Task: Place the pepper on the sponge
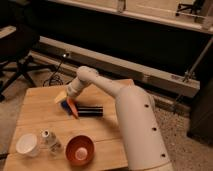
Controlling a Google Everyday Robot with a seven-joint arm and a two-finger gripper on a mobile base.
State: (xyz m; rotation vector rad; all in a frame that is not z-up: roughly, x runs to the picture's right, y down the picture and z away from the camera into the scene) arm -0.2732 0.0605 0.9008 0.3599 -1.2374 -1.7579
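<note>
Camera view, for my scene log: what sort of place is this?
Likely a lab or office: a swivel chair, a wooden table, and a robot arm with its gripper by the pepper.

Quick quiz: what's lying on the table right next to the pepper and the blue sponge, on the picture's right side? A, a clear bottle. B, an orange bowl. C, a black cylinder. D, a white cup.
C: the black cylinder lies on its side just picture-right of the pepper and the sponge, with the claw right above the pepper in the picture.
</note>
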